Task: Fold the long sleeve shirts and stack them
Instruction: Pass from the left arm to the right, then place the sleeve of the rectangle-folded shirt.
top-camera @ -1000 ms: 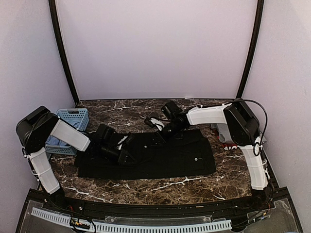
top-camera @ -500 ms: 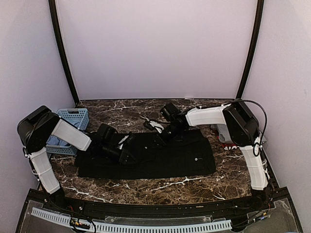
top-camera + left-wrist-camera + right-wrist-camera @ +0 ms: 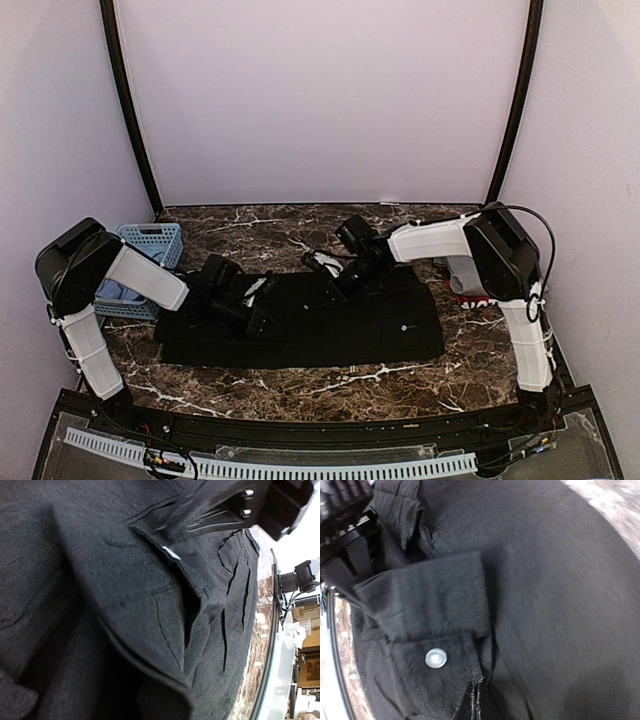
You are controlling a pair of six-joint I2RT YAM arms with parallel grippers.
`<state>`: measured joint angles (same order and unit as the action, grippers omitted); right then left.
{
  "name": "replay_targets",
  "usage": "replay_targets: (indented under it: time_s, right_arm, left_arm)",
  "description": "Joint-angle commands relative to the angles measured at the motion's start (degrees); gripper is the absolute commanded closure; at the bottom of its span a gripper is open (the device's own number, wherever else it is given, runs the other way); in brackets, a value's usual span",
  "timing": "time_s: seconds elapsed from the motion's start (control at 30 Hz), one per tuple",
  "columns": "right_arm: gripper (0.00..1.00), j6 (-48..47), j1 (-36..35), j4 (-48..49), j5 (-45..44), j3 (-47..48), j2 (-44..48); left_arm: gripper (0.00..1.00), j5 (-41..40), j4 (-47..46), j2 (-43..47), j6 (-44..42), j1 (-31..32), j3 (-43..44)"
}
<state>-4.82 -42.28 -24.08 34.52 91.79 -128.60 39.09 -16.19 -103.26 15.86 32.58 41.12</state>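
The large black long sleeve shirt (image 3: 350,322) lies spread flat across the middle of the dark marble table. My left gripper (image 3: 262,318) rests low on its left part, shut, with a raised fold of black cloth (image 3: 150,605) bunched at its jaws. My right gripper (image 3: 333,285) presses on the shirt's middle, shut on cloth beside a cuff with a pale button (image 3: 435,658). Cloth hides the left fingertips in the wrist views. A grey shirt (image 3: 457,270) with a red edge (image 3: 468,297) below it shows behind the right arm.
A light-blue lattice basket (image 3: 152,243) stands at the far left, partly behind the left arm. Black frame posts rise at the back corners. Bare marble (image 3: 260,225) shows behind the shirt and in front of it.
The right gripper has shut on the shirt's middle, and its arm has shifted slightly right. The left arm has not moved.
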Motion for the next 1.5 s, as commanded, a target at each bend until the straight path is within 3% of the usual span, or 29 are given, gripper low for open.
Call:
replay_targets:
  time_s: [0.0, 0.5, 0.87, 1.1, 1.47]
  right_arm:
    - [1.00, 2.7, 1.9, 2.0, -1.3, -3.4, 7.1]
    - [1.00, 10.0, 5.1, 5.9, -4.9, -7.9, 12.6]
    - [1.00, 12.2, 7.9, 6.3, -9.1, -8.6, 13.2]
    - [1.00, 14.4, 10.7, 7.4, -11.3, -10.4, 14.6]
    - [1.00, 15.3, 13.3, 8.4, -16.7, -14.1, 16.7]
  left_arm:
    - [0.99, -8.1, 3.7, 1.3, -0.6, -0.1, -0.8]
    - [0.65, -8.3, 1.0, 6.8, 1.5, -0.2, 0.7]
    - [0.54, -10.1, -2.0, 8.2, 5.0, -0.1, 3.8]
    - [0.52, -17.6, -2.9, 12.5, 5.6, -0.2, 3.7]
    - [0.40, -26.2, -0.8, 18.2, 5.1, -1.0, 3.0]
